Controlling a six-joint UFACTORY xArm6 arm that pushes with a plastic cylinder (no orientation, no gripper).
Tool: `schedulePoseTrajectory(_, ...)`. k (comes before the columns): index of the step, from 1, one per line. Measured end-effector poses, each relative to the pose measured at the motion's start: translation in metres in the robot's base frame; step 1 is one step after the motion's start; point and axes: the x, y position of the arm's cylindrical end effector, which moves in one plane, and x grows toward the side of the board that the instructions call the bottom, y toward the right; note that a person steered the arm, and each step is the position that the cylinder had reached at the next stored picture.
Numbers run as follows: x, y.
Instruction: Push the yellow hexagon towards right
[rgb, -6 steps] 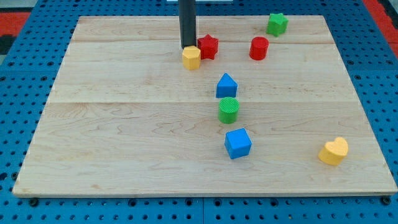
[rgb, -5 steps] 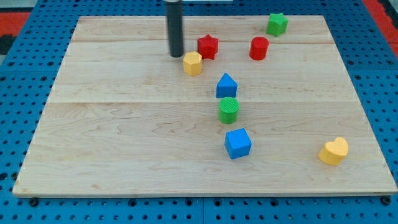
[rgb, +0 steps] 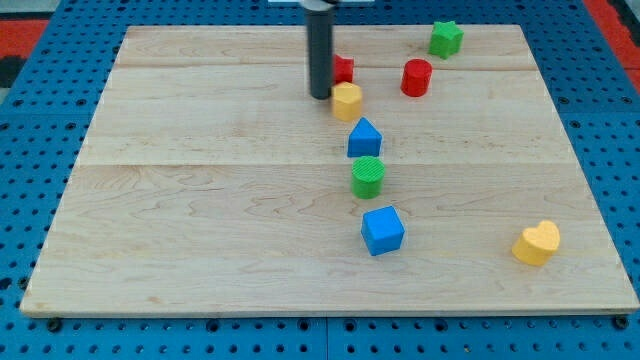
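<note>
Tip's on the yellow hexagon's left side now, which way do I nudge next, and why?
Probably keep sliding my tip toward the view's right. It sits against the left side of the yellow hexagon, so a rightward push should carry it on. The red star is just above and the blue block below, so keep the stroke straight.

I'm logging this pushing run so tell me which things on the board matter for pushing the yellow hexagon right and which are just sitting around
Part of the job:
yellow hexagon
my tip, right beside the hexagon on the view's left

Just lying about:
red star, partly behind the rod
red cylinder
green star
blue house-shaped block
green cylinder
blue cube
yellow heart
</note>
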Motion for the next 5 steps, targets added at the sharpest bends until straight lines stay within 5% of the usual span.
schedulePoseTrajectory(2, 0.08, 0.099)
schedulePoseTrajectory(4, 0.033, 0.086)
schedulePoseTrajectory(5, 0.068, 0.125)
